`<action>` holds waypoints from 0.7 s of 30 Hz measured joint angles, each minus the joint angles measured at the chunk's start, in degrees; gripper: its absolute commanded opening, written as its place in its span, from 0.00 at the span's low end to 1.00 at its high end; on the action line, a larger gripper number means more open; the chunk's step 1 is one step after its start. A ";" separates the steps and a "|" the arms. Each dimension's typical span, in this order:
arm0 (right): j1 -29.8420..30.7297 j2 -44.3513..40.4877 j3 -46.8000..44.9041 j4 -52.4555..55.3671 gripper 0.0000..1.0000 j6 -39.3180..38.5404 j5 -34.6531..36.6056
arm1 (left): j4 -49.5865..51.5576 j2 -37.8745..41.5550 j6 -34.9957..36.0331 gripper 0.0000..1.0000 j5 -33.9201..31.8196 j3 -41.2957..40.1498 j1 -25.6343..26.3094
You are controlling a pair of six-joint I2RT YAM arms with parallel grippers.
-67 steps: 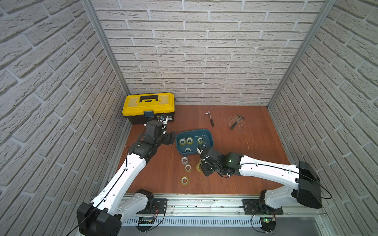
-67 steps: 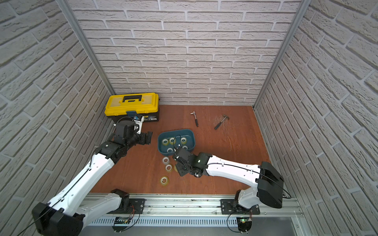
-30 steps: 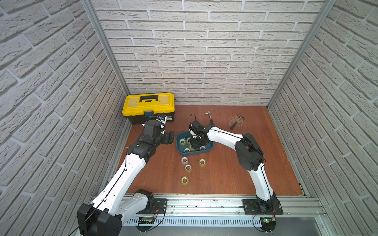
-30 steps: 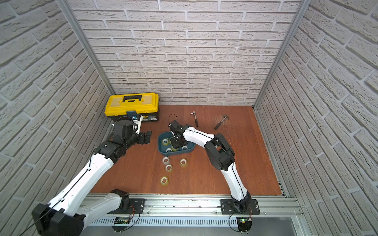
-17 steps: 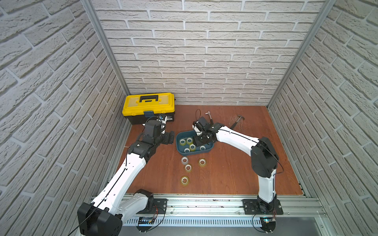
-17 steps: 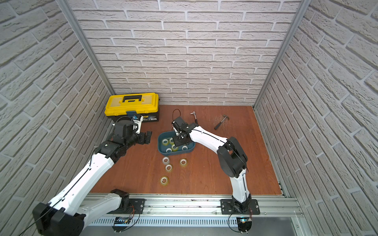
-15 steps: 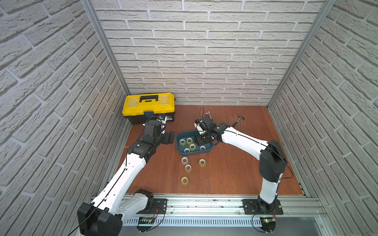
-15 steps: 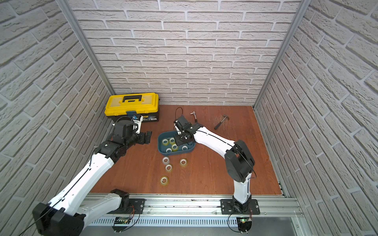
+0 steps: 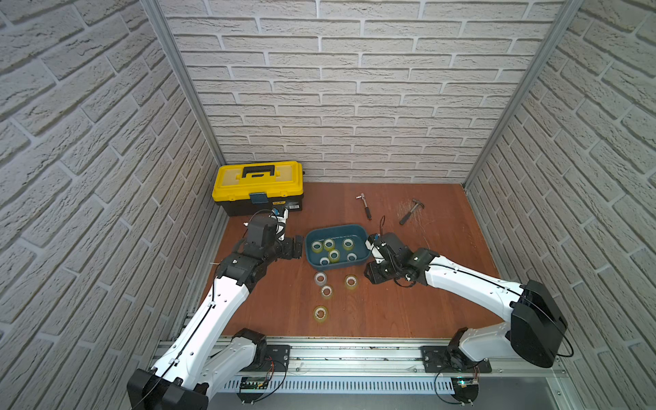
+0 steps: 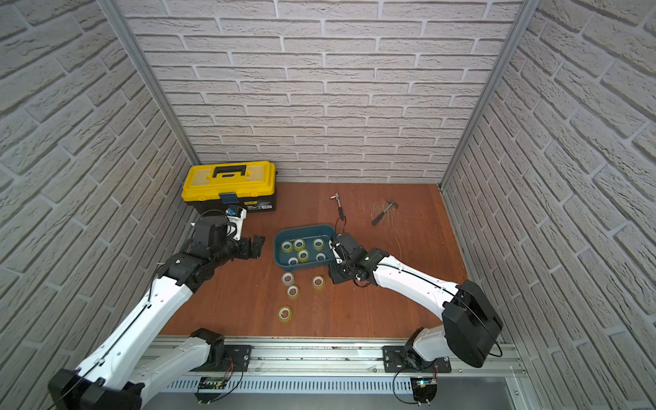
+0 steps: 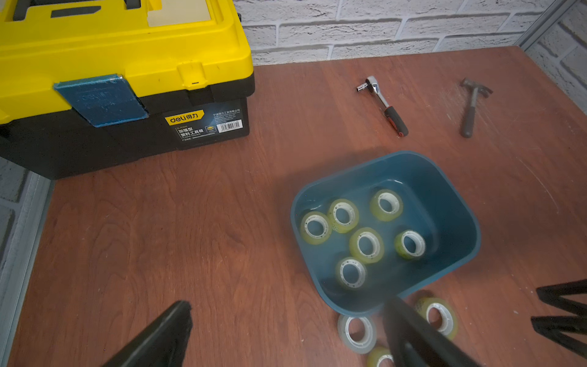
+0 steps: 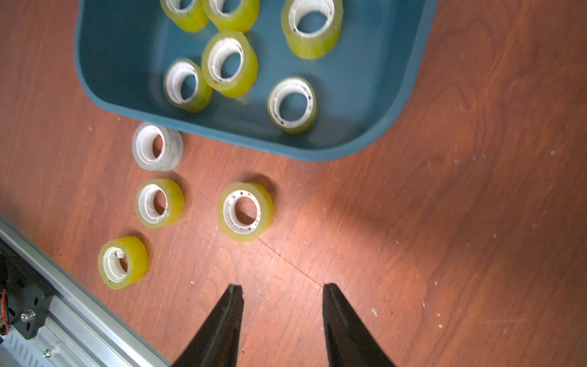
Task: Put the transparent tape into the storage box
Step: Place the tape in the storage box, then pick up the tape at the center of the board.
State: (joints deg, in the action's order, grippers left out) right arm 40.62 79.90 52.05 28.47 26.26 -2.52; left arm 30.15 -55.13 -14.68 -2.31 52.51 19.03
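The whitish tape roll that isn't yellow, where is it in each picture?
Both top views: whitish tape roll lying just on the near side of the storage box.
Left wrist: the roll just outside the box's wall.
Right wrist: the roll beside the box's rim.
Shared landmark: the storage box, in every view.

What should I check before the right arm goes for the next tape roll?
1. The right end effector is open and empty: ok.
2. The nearest roll lies flat, apart from the other rolls: ok.
3. The right end effector is over that roll: not ok, it is short of it.
4. Room in the box: ok, six rolls inside with bare floor showing.
5. The left end effector is out of the way: ok, open at the box's other side.
6. All tape boxed: not ok, four rolls lie outside.
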 measured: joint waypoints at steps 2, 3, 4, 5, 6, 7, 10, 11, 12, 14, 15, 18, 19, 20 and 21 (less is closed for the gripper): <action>0.04 -0.52 -1.60 -1.38 0.46 0.87 -0.11 | 0.07 0.07 -0.02 0.98 -0.42 -0.13 0.00; 0.07 -0.55 -2.03 -2.08 0.46 1.27 -0.13 | 0.09 0.13 -0.04 0.98 -0.70 -0.17 0.00; 0.11 -0.52 -2.47 -2.73 0.45 1.64 -0.13 | 0.11 0.20 -0.09 0.98 -1.09 -0.24 0.02; 0.13 -0.52 -2.95 -3.45 0.45 1.97 -0.11 | 0.11 0.33 -0.13 0.98 -1.57 -0.31 0.00; 0.15 -0.52 -3.19 -3.91 0.45 2.34 -0.09 | 0.15 0.48 -0.15 0.98 -2.01 -0.35 0.00; 0.15 -0.50 -3.52 -4.52 0.45 2.62 -0.11 | 0.15 0.68 -0.15 0.98 -2.56 -0.39 0.00; 0.15 -0.28 -4.07 -6.14 0.45 3.58 -0.35 | 0.28 1.38 -0.17 0.98 -3.87 -0.42 0.00; 0.15 -0.07 -4.20 -6.88 0.45 3.76 -0.46 | 0.31 1.66 -0.17 0.98 -4.24 -0.42 0.00; 0.15 0.20 -4.31 -7.43 0.45 3.96 -0.59 | 0.31 1.92 -0.17 0.98 -4.61 -0.44 0.00; 0.17 0.83 -4.57 -8.24 0.45 4.39 -0.79 | 0.33 2.47 -0.17 0.98 -5.42 -0.59 0.00; 0.17 1.14 -4.68 -8.52 0.45 4.55 -0.79 | 0.33 2.67 -0.17 0.98 -5.68 -0.63 0.00; 0.17 2.16 -5.18 -9.55 0.45 4.96 -0.81 | 0.33 2.91 -0.15 0.98 -6.43 -0.76 0.00; 0.22 2.51 -5.38 -9.84 0.45 5.07 -0.79 | 0.33 2.91 -0.15 0.98 -6.54 -0.76 0.00; 0.26 2.95 -5.46 -9.88 0.45 5.18 -0.74 | 0.35 2.91 -0.15 0.98 -6.60 -0.76 0.00; 0.31 3.45 -5.46 -9.84 0.45 5.38 -0.74 | 0.33 2.91 -0.13 0.98 -6.64 -0.76 0.00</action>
State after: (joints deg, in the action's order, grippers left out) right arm 40.93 83.35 46.59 18.63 31.64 -3.27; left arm 30.48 -52.23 -14.81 -8.95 51.75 19.03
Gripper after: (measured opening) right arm 0.449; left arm 0.983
